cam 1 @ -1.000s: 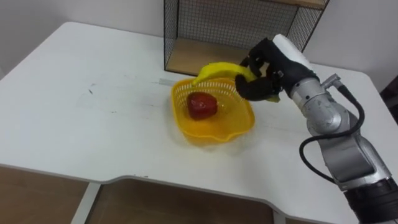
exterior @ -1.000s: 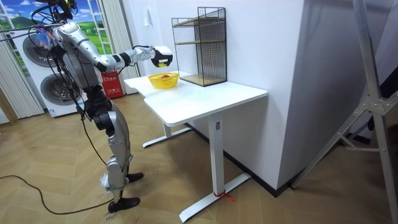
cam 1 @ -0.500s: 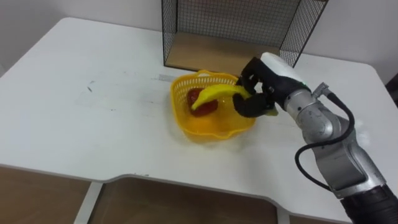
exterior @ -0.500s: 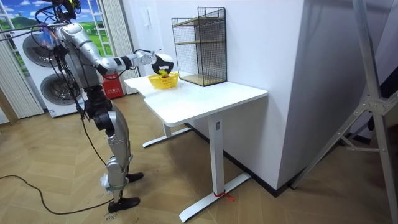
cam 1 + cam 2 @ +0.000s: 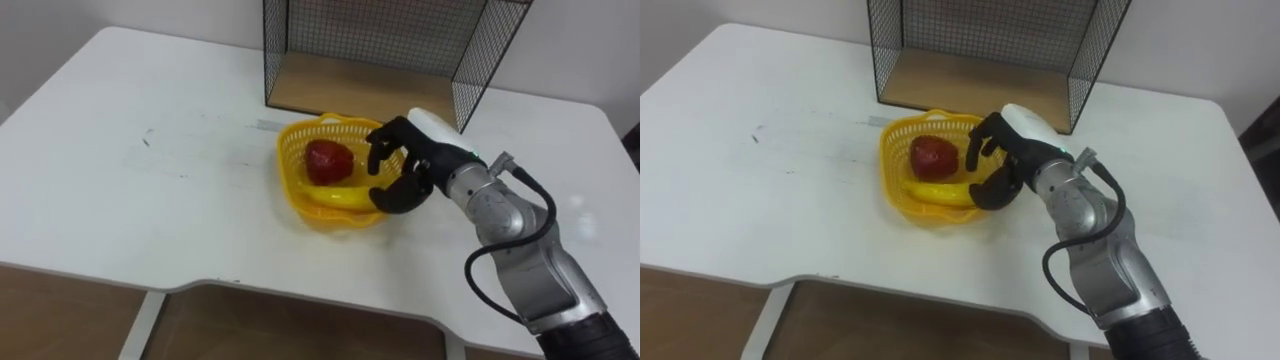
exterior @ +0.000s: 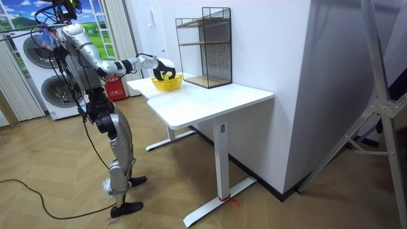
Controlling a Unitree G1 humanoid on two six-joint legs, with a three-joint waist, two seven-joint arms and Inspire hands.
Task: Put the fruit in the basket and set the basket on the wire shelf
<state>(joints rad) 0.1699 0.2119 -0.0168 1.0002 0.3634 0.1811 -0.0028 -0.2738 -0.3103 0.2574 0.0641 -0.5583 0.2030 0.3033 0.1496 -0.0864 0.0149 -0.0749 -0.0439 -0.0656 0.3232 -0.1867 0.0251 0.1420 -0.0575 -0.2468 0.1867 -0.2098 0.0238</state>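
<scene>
Yellow basket (image 5: 298, 198) on the white tabletop (image 5: 150, 150), just in front of the wire shelf (image 5: 330, 90), holding a red fruit (image 5: 328, 162) and a banana (image 5: 335, 198). Right hand (image 5: 420, 165) at its right rim, fingers loosely curved and parted, gripping nothing.

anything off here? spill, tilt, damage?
Nothing stands out. The yellow plastic basket sits level on the white table, just in front of the black wire shelf. The red fruit and the yellow banana both lie inside it. The right hand hangs open over its right rim.
</scene>
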